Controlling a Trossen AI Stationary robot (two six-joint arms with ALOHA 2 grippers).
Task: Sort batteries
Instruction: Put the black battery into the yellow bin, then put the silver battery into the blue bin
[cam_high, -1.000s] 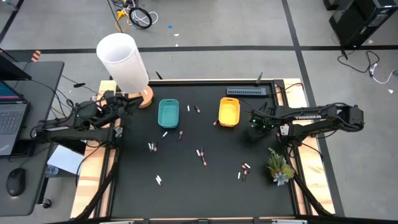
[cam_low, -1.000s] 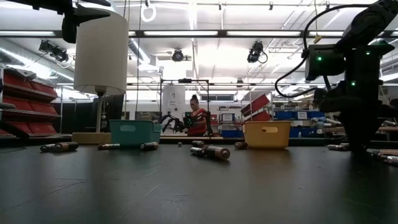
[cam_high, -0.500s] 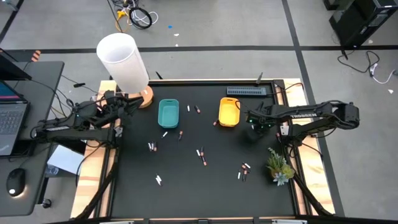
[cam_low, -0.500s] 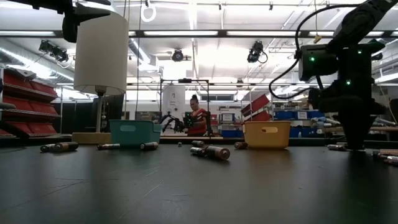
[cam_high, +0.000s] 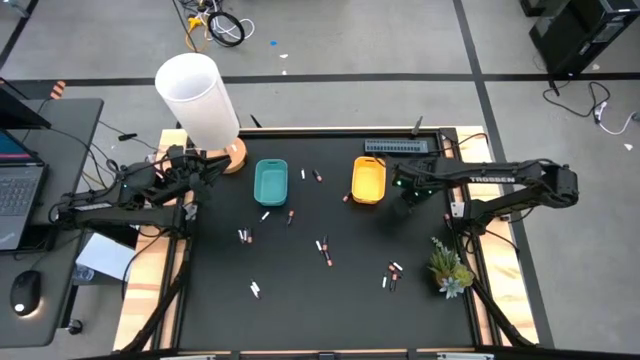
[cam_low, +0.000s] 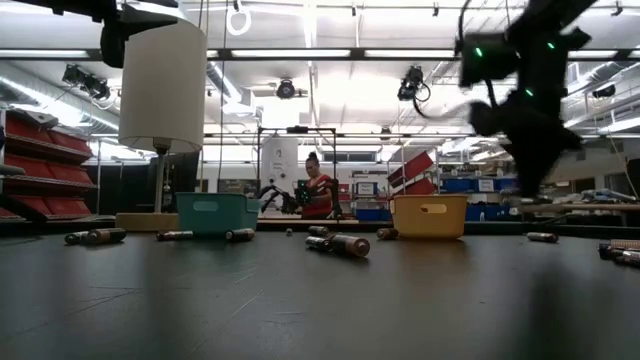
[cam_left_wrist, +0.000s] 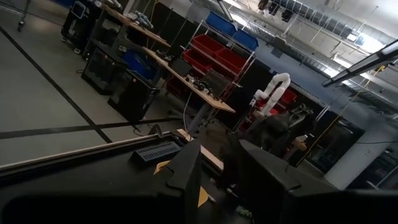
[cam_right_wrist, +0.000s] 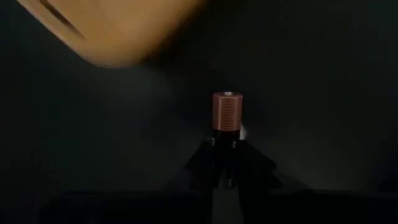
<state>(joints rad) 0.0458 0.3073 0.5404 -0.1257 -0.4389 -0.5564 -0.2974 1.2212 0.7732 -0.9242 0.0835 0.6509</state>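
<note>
Since a second ago your right arm has lifted off the surface (cam_high: 330, 310) and swung in toward the yellow tray (cam_high: 368, 179); everything else sits where it was.

The right end effector (cam_right_wrist: 225, 163) is pinched nearly closed on a dark battery with a copper end (cam_right_wrist: 227, 112), which sticks straight out from between the tips. In the high view that end effector (cam_high: 408, 190) hangs just beside the yellow tray's right edge, and in the low view it's clearly up in the air, off the surface.

Your left end effector (cam_left_wrist: 217, 168) is parked off the left side near the white lamp (cam_high: 199, 98), fingers partly apart, nothing between them as far as I can see.

The other batteries are scattered on the black surface: a pair just right of the teal tray (cam_high: 271, 180) toward the yellow one, one at the yellow tray's near-left corner, a few in front of the teal tray, a cluster mid-surface (cam_high: 324, 249), one whitish one nearer the front (cam_high: 256, 289), and a few by the little plant (cam_high: 449, 268).

Handling-wise, I'd guess these are small, rigid, smooth and fairly light, so they'll roll and can squirt out of a pinch. Grab across the middle of the body, fingers square to the axis. The current hold looks close to one end, so go easy on fast swings.
</note>
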